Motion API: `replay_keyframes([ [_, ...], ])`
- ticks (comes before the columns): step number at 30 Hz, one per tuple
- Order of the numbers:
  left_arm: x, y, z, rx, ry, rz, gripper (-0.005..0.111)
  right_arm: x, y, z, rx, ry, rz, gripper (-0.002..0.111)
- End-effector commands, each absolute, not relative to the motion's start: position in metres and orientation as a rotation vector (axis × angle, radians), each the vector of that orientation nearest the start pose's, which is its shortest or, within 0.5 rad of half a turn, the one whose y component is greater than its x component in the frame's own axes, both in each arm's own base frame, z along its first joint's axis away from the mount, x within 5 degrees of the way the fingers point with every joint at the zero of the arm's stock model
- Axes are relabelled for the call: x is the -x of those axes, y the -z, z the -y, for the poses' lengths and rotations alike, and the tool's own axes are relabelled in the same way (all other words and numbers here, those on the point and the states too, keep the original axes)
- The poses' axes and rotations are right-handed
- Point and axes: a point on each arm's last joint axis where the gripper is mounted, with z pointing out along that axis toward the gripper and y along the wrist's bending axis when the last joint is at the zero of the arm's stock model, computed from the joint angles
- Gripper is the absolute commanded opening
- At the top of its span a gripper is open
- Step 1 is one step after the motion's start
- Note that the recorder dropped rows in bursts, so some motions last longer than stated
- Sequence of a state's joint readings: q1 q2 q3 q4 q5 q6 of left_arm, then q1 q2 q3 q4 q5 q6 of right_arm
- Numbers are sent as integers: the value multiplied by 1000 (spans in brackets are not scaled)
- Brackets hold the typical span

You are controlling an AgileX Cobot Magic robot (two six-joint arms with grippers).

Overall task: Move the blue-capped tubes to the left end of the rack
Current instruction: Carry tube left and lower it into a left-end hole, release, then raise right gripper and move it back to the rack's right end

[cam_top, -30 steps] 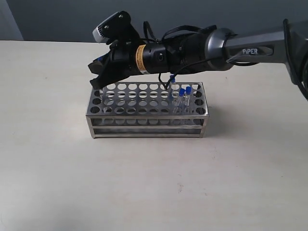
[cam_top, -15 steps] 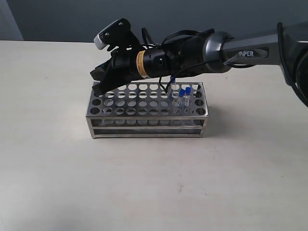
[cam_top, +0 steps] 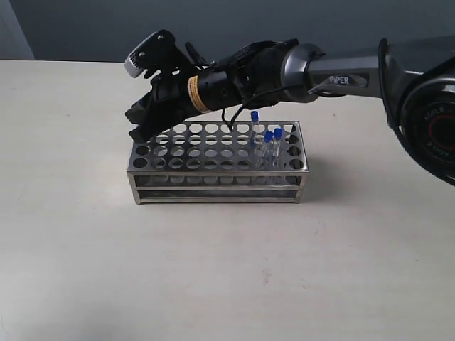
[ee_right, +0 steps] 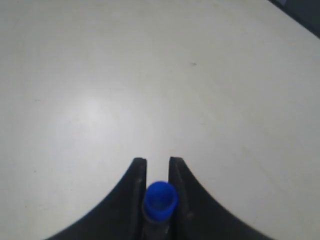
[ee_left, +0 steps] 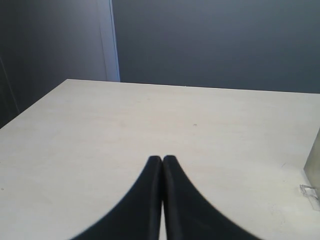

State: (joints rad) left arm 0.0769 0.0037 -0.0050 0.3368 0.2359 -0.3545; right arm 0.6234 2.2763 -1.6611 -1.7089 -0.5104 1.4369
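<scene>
The silver rack (cam_top: 217,162) stands mid-table. Three blue-capped tubes (cam_top: 269,138) stand in holes at its right end. My right gripper (cam_top: 140,128) reaches across and hangs just above the rack's far left corner. In the right wrist view the right gripper (ee_right: 157,162) is shut on a fourth blue-capped tube (ee_right: 160,200), whose cap sits between the fingers. In the exterior view the fingers hide that tube. The left gripper (ee_left: 162,159) is shut on nothing, over bare table, and is out of the exterior view.
The pale tabletop (cam_top: 213,270) spreads around the rack, with a dark wall behind. The right arm's black body (cam_top: 234,85) lies over the rack's back rows. A pale object (ee_left: 312,175) shows at the edge of the left wrist view.
The right arm has moved a little lower with the tube held, over the rack's far left corner. The left gripper shows no change.
</scene>
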Motion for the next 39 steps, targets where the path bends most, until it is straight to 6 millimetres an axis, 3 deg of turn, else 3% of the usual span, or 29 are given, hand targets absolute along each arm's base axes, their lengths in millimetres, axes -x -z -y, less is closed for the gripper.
replay_keyframes([
  [1, -55, -194, -11, 143, -93, -1697, 0, -380, -161, -335, 1236, -787, -1824, 0],
  [9, -55, -194, -11, 143, -93, -1697, 0, -379, -161, -336, 1237, -810, -1827, 1],
  [16, -55, -194, -11, 143, -93, -1697, 0, -373, -162, -338, 1258, -891, -1827, 39],
  [19, -55, -194, -11, 143, -93, -1697, 0, -373, -163, -338, 1264, -884, -1819, 41],
  [21, -55, -194, -11, 143, -93, -1697, 0, -375, -168, -336, 1248, -861, -1813, 41],
  [24, -55, -194, -11, 143, -93, -1697, 0, -382, -194, -327, 1189, -786, -1780, 41],
  [29, -55, -194, -11, 143, -93, -1697, 0, -391, -261, -291, 1115, -761, -1672, 41],
  [33, -55, -194, -11, 143, -93, -1697, 0, -390, -294, -253, 1092, -793, -1632, 41],
  [35, -55, -194, -11, 143, -93, -1697, 0, -389, -295, -234, 1056, -791, -1668, 40],
  [39, -55, -194, -11, 143, -93, -1697, 0, -375, -270, -202, 1026, -820, -1792, 37],
])
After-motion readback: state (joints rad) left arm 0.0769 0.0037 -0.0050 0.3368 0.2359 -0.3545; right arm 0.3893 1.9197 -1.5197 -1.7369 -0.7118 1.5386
